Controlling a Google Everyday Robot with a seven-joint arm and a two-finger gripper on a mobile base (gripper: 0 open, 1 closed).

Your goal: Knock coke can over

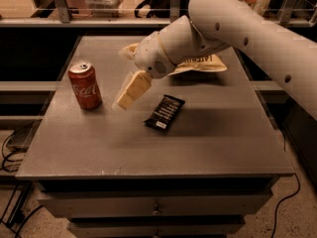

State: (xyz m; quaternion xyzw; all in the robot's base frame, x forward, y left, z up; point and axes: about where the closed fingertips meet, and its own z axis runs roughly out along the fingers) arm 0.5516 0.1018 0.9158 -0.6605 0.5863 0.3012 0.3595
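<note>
The coke can (84,85), red with white script and a silver top, stands upright on the left part of the grey table (208,143). My gripper (124,103) hangs from the big white arm (237,29) and points down and left, its cream tip well above the table, a short way to the right of the can and apart from it.
A flat black snack bar wrapper (164,112) lies in the middle of the table, right of the gripper. A brown-and-cream chip bag (198,63) lies at the back, partly behind the arm. Drawers sit below the table's front edge (153,175).
</note>
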